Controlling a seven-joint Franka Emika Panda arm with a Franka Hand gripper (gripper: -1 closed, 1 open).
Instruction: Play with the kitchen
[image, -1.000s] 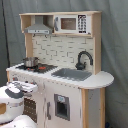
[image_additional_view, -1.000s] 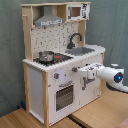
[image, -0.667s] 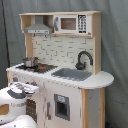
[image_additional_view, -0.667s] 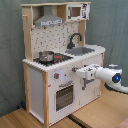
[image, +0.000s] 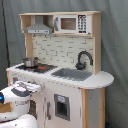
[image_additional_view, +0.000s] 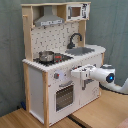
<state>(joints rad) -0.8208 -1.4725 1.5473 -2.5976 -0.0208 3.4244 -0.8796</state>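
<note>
The kitchen is a white and light-wood toy unit. It has a small pot on the stovetop and a grey sink with a black faucet. A hood and a microwave sit on top. My gripper is level with the front panel, just below the counter edge. It is beside the knobs and above the oven door. Whether it touches the panel is unclear.
A grey curtain hangs behind the kitchen. The unit stands on a wooden surface. In the first exterior view my white arm fills the lower left corner. It hides part of the kitchen's lower front.
My gripper has moved in toward the kitchen's front panel. It went toward the second exterior view's left and the first exterior view's right. Nothing on the kitchen has moved.
</note>
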